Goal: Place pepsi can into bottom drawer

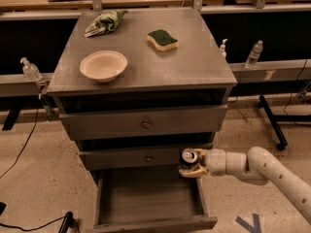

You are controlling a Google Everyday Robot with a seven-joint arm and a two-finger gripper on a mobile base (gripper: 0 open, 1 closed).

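Camera view shows the robot's white jointed arm [257,168] reaching in from the right, its two-finger gripper [187,166] clenched around the small dark-blue pepsi can with a silver top [188,156]. The can sits upright between the tan fingers [192,173], held in the air in front of the right end of the middle grey drawer [136,158]. Directly below and to the left of the gripper lies the bottom drawer [146,198] — a wide shallow grey tray, pulled out. The can hangs over its back right corner, not resting on it. Above the gripper is the closed upper grey drawer with a round knob [146,124]. Higher up and well apart, on the grey cabinet top [194,67], stand a cream round bowl [103,65], a green-and-yellow sponge [163,39] and a crumpled green bag [104,23].
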